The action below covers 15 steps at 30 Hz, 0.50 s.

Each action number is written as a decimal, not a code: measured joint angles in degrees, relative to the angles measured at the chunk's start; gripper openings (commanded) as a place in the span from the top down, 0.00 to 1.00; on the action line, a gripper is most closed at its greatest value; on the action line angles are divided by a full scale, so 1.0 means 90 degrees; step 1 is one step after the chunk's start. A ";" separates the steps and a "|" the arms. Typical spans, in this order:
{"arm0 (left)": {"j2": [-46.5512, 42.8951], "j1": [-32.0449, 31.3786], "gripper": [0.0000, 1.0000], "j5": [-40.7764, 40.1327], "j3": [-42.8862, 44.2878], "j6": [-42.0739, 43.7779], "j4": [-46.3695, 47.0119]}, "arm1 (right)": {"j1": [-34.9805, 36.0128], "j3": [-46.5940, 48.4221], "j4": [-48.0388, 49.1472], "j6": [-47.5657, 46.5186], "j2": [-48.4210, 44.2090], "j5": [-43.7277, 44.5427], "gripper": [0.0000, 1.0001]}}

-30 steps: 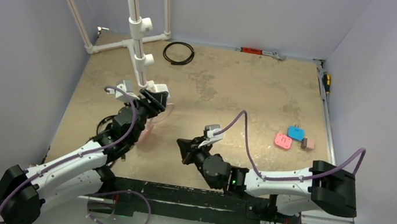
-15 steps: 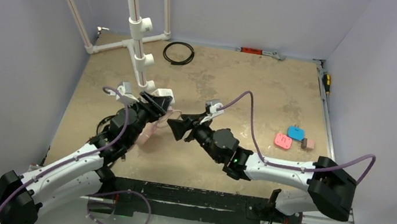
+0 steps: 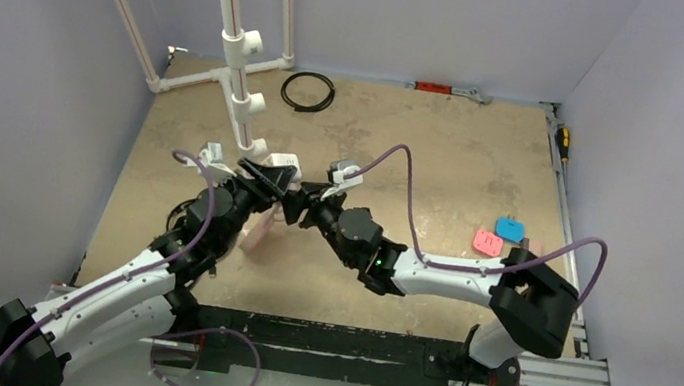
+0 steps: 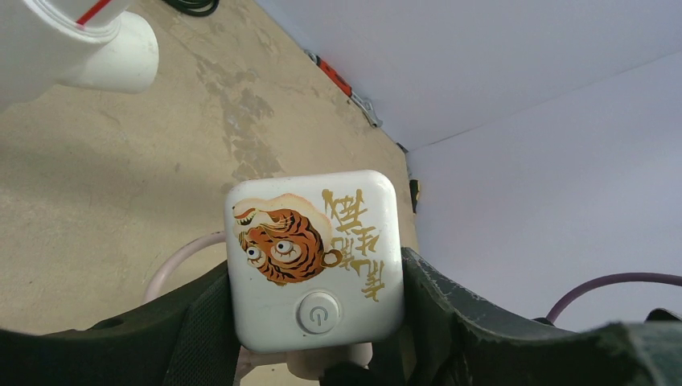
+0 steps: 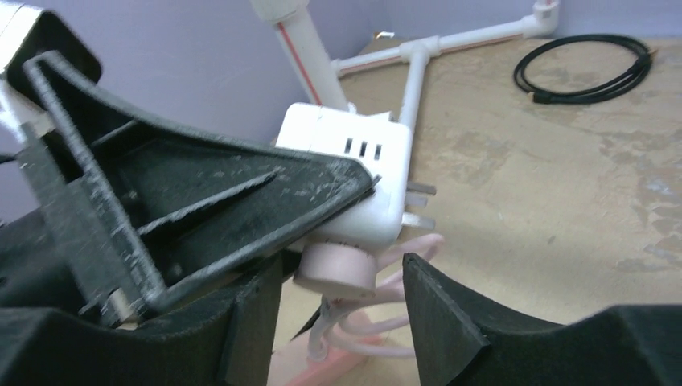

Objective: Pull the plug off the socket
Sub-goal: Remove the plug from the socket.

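Left of centre on the tan surface [image 3: 444,157], toward nine o'clock in the overhead view, the left pincer [image 3: 272,175] is clenched on the socket [image 4: 314,241], a white cube with rounded corners. Its two black fingers press the cube's opposite sides. The face turned to the left wrist camera carries an orange tiger drawing, gold lettering and a round power button. Another face shows three dark slots, and two metal prongs [image 5: 418,205] stick out of the side at three o'clock in the right wrist view.

The plug [image 5: 331,272], a round pale pink disc, sits against the socket's underside at six o'clock. A pink cable [image 4: 178,261] curls down from it toward the surface.

The right pincer [image 3: 291,208] comes in from three o'clock, tip to tip with the left one. Its jaws are closing but still stand apart, one on each side of the plug and just short of it, touching nothing.

At twelve o'clock of the socket rises a white pipe frame [image 3: 237,47], with a black cable coil [image 3: 308,91] lying beside it. Well apart, at three o'clock, lie a small pink piece [image 3: 487,241] and a blue one [image 3: 511,229].
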 measured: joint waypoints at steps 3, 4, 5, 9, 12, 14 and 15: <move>-0.0027 0.0000 1.00 -0.0007 -0.0027 -0.0053 0.0015 | 0.0002 0.0226 -0.0010 -0.0080 0.0265 0.0231 0.51; -0.0029 0.0002 1.00 -0.0017 -0.0044 -0.0068 0.0024 | 0.0012 0.0301 -0.0005 -0.0085 0.0364 0.0287 0.53; -0.0032 0.0010 1.00 -0.0039 -0.0058 -0.0107 0.0032 | 0.0032 0.0381 -0.0015 -0.0097 0.0461 0.0340 0.57; -0.0029 0.0056 1.00 -0.0221 -0.0100 -0.0114 0.0024 | 0.0095 0.0629 -0.0109 -0.0121 0.0731 0.0556 1.00; -0.0032 0.0061 1.00 -0.0325 -0.0100 -0.0083 0.0012 | 0.0107 0.0682 -0.0153 -0.0085 0.0794 0.0614 1.00; -0.0080 0.0053 1.00 -0.0335 -0.0100 -0.0022 -0.0046 | 0.0104 0.0687 -0.0170 -0.0027 0.0797 0.0583 1.00; -0.0131 0.0053 1.00 -0.0345 -0.0100 0.0029 -0.0087 | 0.0104 0.0685 -0.0168 -0.0012 0.0792 0.0556 1.00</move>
